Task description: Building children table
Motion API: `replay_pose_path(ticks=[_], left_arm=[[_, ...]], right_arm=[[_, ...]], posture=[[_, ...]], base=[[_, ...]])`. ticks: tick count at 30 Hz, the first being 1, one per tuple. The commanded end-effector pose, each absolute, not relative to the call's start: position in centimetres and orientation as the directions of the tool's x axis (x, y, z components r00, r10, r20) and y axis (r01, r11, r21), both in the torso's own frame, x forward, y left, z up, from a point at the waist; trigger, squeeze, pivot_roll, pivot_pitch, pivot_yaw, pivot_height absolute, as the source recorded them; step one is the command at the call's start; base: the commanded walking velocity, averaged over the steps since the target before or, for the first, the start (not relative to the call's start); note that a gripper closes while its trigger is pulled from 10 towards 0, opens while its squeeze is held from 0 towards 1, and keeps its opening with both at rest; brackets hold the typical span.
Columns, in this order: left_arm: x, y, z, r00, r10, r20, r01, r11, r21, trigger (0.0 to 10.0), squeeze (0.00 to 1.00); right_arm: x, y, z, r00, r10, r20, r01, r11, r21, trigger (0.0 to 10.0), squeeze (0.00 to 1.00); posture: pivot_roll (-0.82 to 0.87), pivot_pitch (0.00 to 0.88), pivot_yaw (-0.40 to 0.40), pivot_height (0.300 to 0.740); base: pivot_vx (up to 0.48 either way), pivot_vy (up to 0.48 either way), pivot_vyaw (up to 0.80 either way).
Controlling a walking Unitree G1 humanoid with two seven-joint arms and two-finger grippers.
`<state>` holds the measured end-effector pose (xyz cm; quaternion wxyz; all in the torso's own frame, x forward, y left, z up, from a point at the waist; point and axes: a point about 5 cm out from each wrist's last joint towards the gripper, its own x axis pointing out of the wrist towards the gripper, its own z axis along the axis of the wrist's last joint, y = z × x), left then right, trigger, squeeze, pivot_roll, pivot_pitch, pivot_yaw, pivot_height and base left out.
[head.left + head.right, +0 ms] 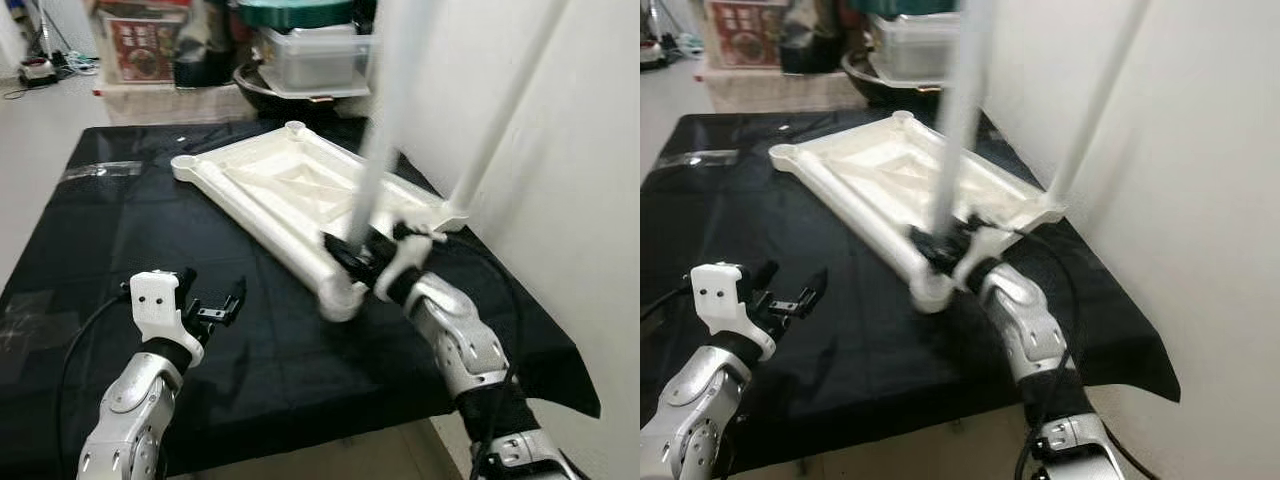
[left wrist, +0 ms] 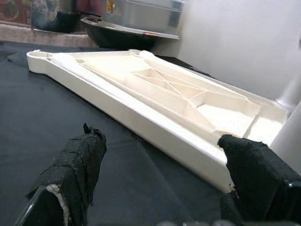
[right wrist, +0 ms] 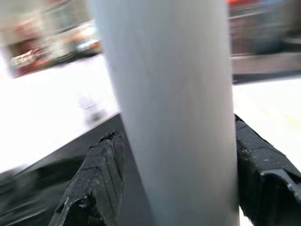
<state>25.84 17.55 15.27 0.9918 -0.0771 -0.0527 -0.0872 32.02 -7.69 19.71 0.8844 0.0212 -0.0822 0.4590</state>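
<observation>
One table leg pinched in right claw at tabletop corner | left claw spread, apart.

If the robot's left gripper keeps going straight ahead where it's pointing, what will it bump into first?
Probably the long side rail of the upside-down white tabletop. The open left gripper points at it across bare black cloth.

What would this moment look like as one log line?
right gripper: shut on table leg at tabletop corner | left gripper: open, idle over black cloth
</observation>
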Motion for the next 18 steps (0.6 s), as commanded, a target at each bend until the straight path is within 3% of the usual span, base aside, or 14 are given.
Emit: replay_pose_path(ticks=[1, 6, 12, 13, 14, 16, 17, 18], left_arm=[[25.9, 17.8, 15.2, 0.979, -0.171, 0.109, 0.186, 0.972, -0.141, 10.0, 0.00], [25.9, 17.7, 15.2, 0.979, -0.169, 0.111, 0.184, 0.973, -0.140, 10.0, 0.00], [25.9, 17.6, 15.3, 0.979, -0.169, 0.112, 0.184, 0.973, -0.142, 10.0, 0.00], [25.9, 17.5, 15.3, 0.979, -0.170, 0.113, 0.185, 0.972, -0.143, 10.0, 0.00], [25.9, 17.5, 15.3, 0.979, -0.171, 0.115, 0.187, 0.972, -0.144, 10.0, 0.00], [25.9, 17.5, 15.3, 0.978, -0.171, 0.116, 0.187, 0.972, -0.145, 10.0, 0.00], [25.8, 17.4, 15.4, 0.978, -0.171, 0.117, 0.187, 0.971, -0.146, 10.0, 0.00], [25.8, 17.4, 15.4, 0.978, -0.170, 0.118, 0.187, 0.971, -0.147, 10.0, 0.00]], right_arm=[[30.6, -6.1, 18.6, 0.419, 0.901, 0.108, -0.900, 0.428, -0.079, 10.0, 0.00], [30.8, -5.1, 17.1, 0.387, 0.921, 0.042, -0.913, 0.389, -0.126, 10.0, 0.00], [32.2, -5.0, 16.1, 0.456, 0.890, -0.003, -0.872, 0.446, -0.204, 10.0, 0.00], [32.8, -5.3, 16.1, 0.508, 0.861, 0.010, -0.844, 0.500, -0.196, 0.0, 0.00], [34.2, -6.5, 16.3, 0.665, 0.747, 0.017, -0.732, 0.656, -0.183, 0.0, 0.00], [35.0, -7.2, 16.4, 0.747, 0.665, 0.023, -0.651, 0.738, -0.179, 0.0, 0.00], [36.0, -8.7, 16.3, 0.866, 0.499, 0.018, -0.495, 0.862, -0.107, 0.0, 0.00], [36.5, -9.7, 16.1, 0.927, 0.374, -0.002, -0.374, 0.926, -0.056, 0.0, 0.00]], posture=[[0.10, 0.000, -0.097, 0.740], [0.12, 0.000, -0.105, 0.740], [0.12, 0.000, -0.109, 0.740], [0.12, 0.000, -0.111, 0.740], [0.11, 0.000, -0.112, 0.740], [0.11, 0.000, -0.112, 0.740], [0.11, 0.000, -0.113, 0.740], [0.11, 0.000, -0.113, 0.740]], base=[[0.000, 0.000, 0.00], [0.000, 0.000, 0.00], [0.000, 0.000, 0.00], [0.000, 0.000, 0.00], [0.000, 0.000, 0.00], [0.000, 0.000, 0.00], [0.000, 0.000, 0.00], [0.000, 0.000, 0.00]])
